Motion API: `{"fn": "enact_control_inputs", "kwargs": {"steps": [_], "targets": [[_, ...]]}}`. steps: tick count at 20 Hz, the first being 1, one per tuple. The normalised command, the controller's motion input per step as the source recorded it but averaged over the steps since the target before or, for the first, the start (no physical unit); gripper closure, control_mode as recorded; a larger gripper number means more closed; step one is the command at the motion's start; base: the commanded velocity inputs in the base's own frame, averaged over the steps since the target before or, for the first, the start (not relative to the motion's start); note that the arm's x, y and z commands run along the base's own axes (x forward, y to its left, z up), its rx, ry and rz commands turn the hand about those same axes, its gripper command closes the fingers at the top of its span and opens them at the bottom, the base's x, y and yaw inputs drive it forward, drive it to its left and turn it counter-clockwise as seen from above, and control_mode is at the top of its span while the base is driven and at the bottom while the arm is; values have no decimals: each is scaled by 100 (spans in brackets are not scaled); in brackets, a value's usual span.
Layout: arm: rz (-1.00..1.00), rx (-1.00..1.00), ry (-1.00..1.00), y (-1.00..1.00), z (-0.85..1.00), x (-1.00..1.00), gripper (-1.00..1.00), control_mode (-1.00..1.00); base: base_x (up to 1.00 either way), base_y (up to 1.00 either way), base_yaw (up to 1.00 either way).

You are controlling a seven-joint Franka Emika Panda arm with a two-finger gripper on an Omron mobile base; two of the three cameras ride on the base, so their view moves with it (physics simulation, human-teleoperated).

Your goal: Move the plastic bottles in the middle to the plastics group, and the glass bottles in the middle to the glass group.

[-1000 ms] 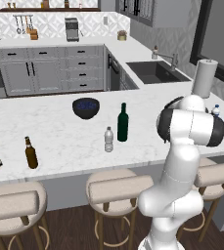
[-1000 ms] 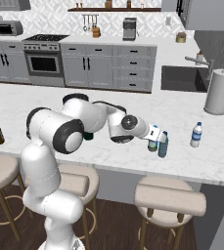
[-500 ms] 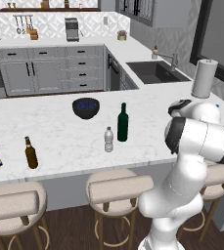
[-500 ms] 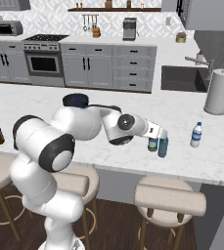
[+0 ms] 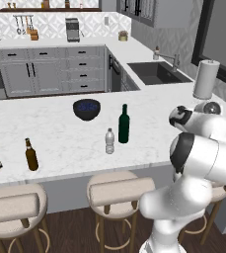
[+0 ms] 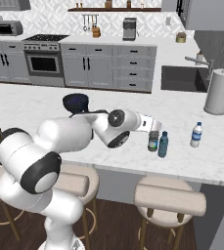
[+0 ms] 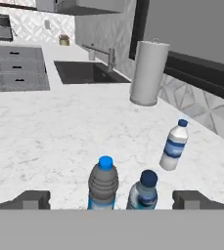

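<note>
The gripper is wide open, holding nothing, with two plastic bottles between its fingers. The green bottle stands mid-counter beside a small bottle.

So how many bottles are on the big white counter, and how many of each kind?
small water bottles: 4
green bottle: 1
brown bottle: 1
Total: 6 bottles
</note>
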Motion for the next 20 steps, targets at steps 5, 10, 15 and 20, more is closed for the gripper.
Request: {"fn": "enact_control_inputs", "kwargs": {"steps": [5,10,15,20], "targets": [[11,0,41,63,100,-14,-100,-100,0,0,0],[20,0,49,50,100,-17,-100,-100,0,0,0],[18,1,6,39,-28,-23,-100,-100,0,0,0],[20,0,-4,77,-10,-40,-100,-100,0,0,0]]}}
